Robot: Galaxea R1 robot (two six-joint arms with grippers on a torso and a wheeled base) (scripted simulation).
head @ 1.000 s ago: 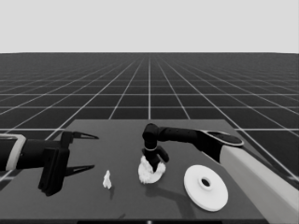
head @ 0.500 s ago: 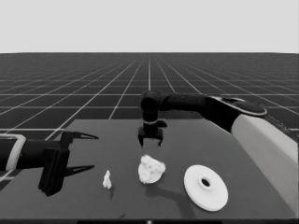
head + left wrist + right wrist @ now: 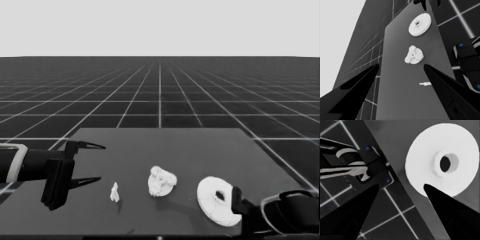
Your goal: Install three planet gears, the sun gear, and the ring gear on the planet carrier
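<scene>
1. Left arm (image 3: 30, 167): black housing near the gripper, with a pale grey band farther back at the wrist.
2. Left gripper (image 3: 90, 162): a blocky black base carrying two long, pointed black fingers (image 3: 357, 95) that taper to sharp tips.
3. Right arm (image 3: 290, 212): black, rounded segments outlined by a thin pale edge line.
4. Right gripper (image 3: 400, 212): two black wedge-shaped fingers (image 3: 447, 210) with smooth, unmarked faces; a small round recess shows low on one left finger in the left wrist view.
</scene>
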